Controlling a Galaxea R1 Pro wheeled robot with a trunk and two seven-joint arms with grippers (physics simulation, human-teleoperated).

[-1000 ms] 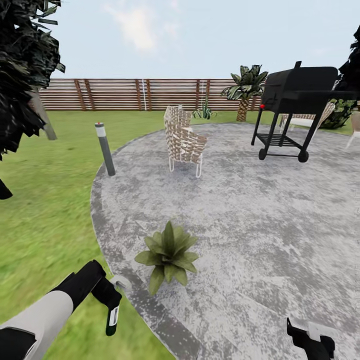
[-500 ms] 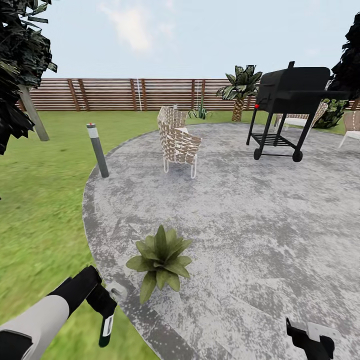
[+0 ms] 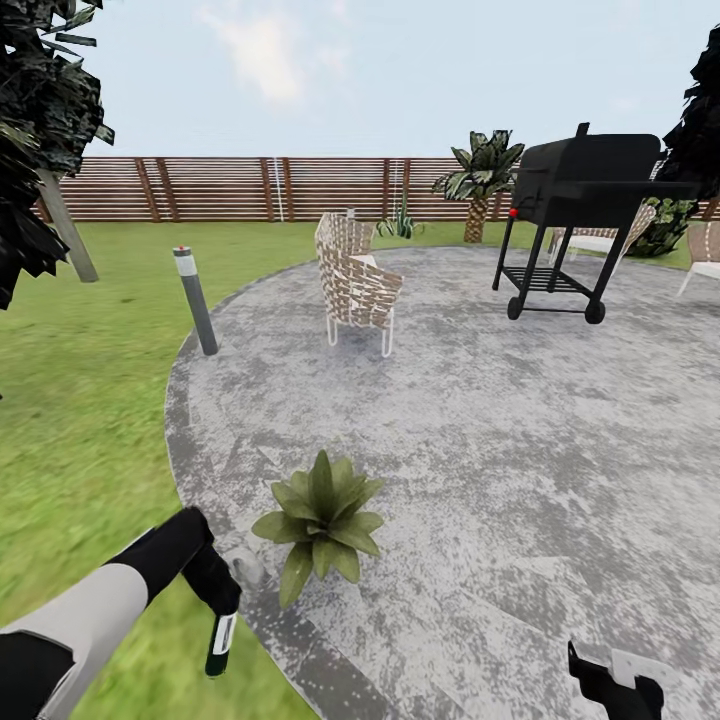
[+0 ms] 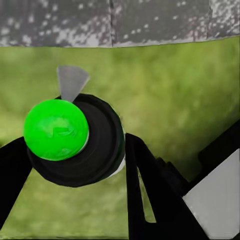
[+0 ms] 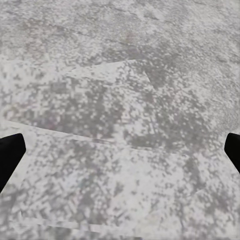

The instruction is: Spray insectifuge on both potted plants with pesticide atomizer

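While the camera held steady over the last half second, these were the details of the scene.

Change: the left arm had lifted slightly toward lower-left centre of the head view, carrying the pesticide atomizer [image 3: 221, 642] a little nearer the potted plant [image 3: 320, 522]; the plant, patio and fence sat where they had half a second earlier.
Meaning: judged from this, the bottle was already picked up and the arm was lining up to spray; no spray was visible.
Left gripper: the left gripper [image 3: 218, 610] was closed around the atomizer, its dark fingers [image 4: 145, 190] flanking the bottle in the left wrist view.
Atomizer axis: the long axis ran almost vertical in the head view, hanging down from the gripper over the lawn [image 3: 90, 430]; the left wrist view looked along it, end-on, at a round green tip [image 4: 56, 129].
Atomizer place: lower left of the head view, just beside the patio [image 3: 500, 420] edge, near the plant but apart from it.
Right gripper: the right gripper [image 5: 120, 150] was spread wide and empty above bare paving.
Second plant: not made out.
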